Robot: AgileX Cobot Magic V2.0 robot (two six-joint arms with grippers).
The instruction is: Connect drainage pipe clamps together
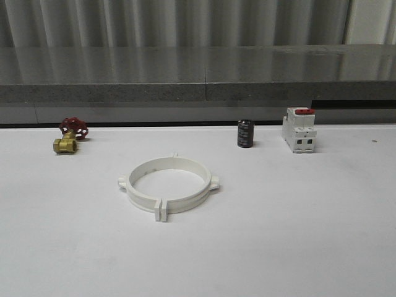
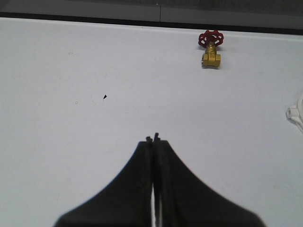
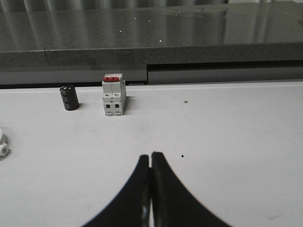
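Note:
The two white drainage pipe clamps [image 1: 168,184] lie flat on the white table, set together as one wide ring, their near flanges side by side with a thin seam between them. A small edge of the clamps [image 2: 296,113] shows in the left wrist view, and a tab of the clamps [image 3: 3,147] in the right wrist view. My left gripper [image 2: 153,138] is shut over bare table, holding nothing. My right gripper [image 3: 151,154] is shut too, empty, over bare table to the right of the ring.
A brass valve [image 1: 69,136] with a red handwheel stands at the back left. A black cylinder [image 1: 245,133] and a white breaker with a red top [image 1: 299,129] stand at the back right. A grey ledge [image 1: 198,74] runs behind the table.

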